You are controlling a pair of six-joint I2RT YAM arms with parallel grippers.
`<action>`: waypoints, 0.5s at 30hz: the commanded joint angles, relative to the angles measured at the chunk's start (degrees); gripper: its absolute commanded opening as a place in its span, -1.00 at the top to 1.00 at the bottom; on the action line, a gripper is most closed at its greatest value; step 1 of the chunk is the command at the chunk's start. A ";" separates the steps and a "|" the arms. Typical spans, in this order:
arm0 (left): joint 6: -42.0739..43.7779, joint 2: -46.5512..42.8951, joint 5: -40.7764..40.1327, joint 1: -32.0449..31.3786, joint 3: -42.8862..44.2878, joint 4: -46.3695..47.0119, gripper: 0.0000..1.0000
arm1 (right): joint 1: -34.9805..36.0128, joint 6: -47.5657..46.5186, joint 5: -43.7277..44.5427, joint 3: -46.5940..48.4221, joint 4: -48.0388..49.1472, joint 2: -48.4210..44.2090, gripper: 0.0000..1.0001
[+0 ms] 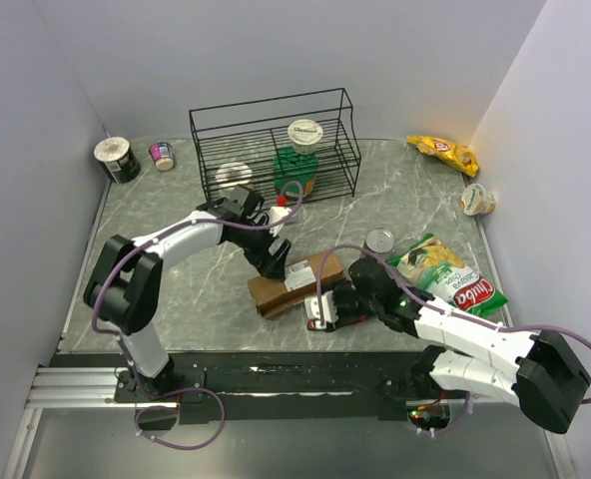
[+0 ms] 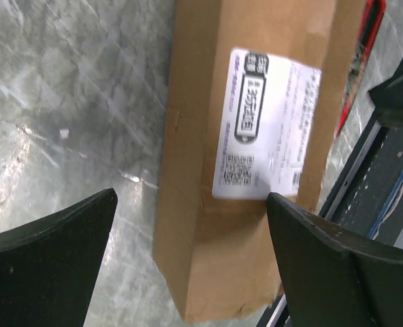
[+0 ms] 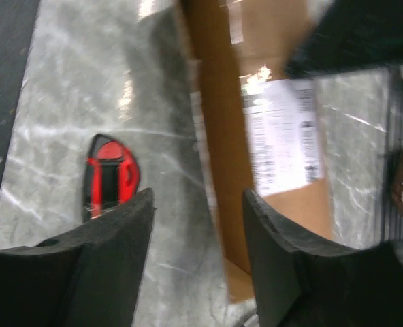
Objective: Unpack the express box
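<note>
The express box (image 1: 276, 292) is a long brown carton with a white shipping label (image 1: 300, 271), lying flat on the marble table near the front. It also shows in the left wrist view (image 2: 195, 136) and the right wrist view (image 3: 218, 129). My left gripper (image 1: 273, 261) is open just above the box's labelled face, its fingers (image 2: 65, 238) spread wide, holding nothing. My right gripper (image 1: 337, 307) is open and empty, low by the box's right end, beside its long edge (image 3: 198, 194). A red and black object (image 3: 109, 178) lies on the table close to it.
A black wire rack (image 1: 276, 145) at the back holds a green container with a white lid (image 1: 300, 165). A tin can (image 1: 379, 240) and a green chip bag (image 1: 445, 274) lie right of the box. A yellow bag (image 1: 443, 152), small cups (image 1: 478, 200) and a dark tub (image 1: 117, 160) stand near the walls.
</note>
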 commanded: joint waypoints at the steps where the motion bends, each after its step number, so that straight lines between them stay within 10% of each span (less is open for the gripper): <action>1: -0.97 2.57 1.07 -0.28 3.27 -1.02 -0.98 | 1.33 -4.82 1.54 -5.47 3.50 -0.38 -0.18; 15: -2.82 7.23 5.73 1.12 5.73 -2.51 -0.91 | 1.42 -3.70 3.57 -8.91 6.91 -3.55 -0.03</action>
